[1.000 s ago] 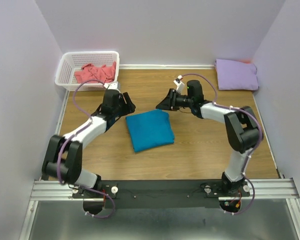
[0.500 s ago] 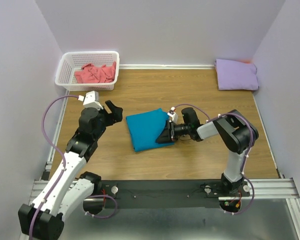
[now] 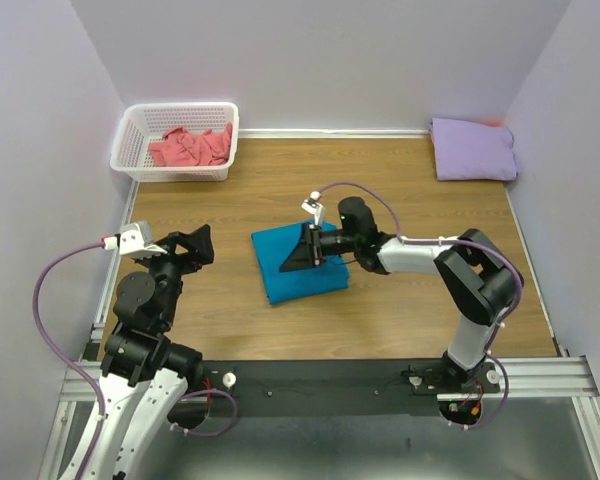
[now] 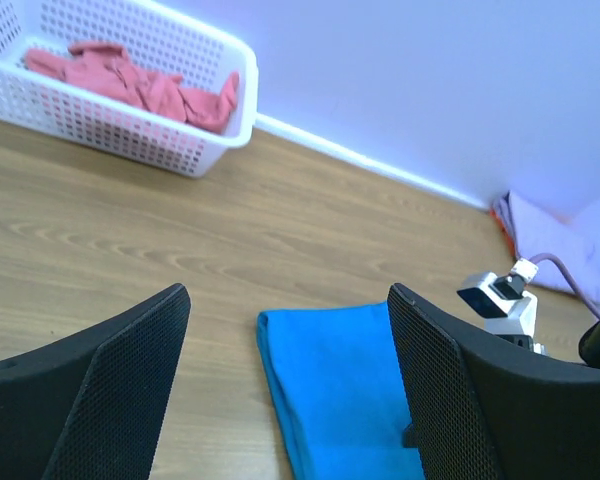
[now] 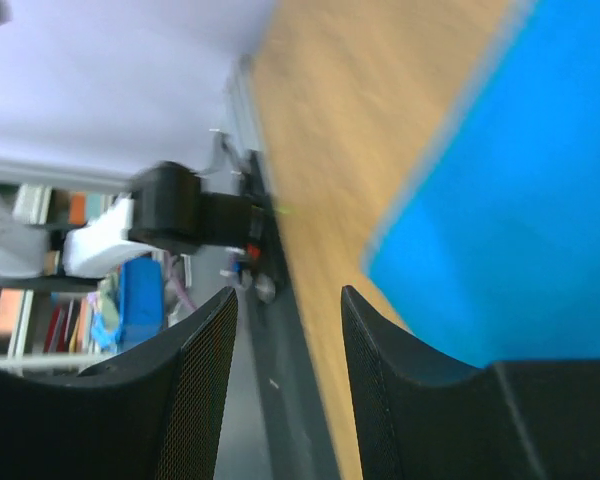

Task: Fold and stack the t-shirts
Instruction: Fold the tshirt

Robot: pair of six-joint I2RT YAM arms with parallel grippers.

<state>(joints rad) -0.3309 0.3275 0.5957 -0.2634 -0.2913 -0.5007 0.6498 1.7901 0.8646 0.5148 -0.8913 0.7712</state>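
Left wrist: left gripper (image 4: 288,295) jaws wide apart

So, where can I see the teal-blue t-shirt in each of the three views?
Top external: the teal-blue t-shirt lies at the middle of the picture.
Left wrist: bottom centre.
Right wrist: it fills the right side, blurred.
Shared landmark: the wooden table under it.

- A white plastic lattice basket (image 3: 170,173) stands at the table's far left corner, near the left wall.
- The table (image 3: 400,300) has a wood-grain top.
- Pale lilac walls (image 3: 330,60) close it in on three sides.
- A white strip (image 3: 330,132) runs along the foot of the back wall.
- A silver metal rail (image 3: 540,372) crosses the near edge.
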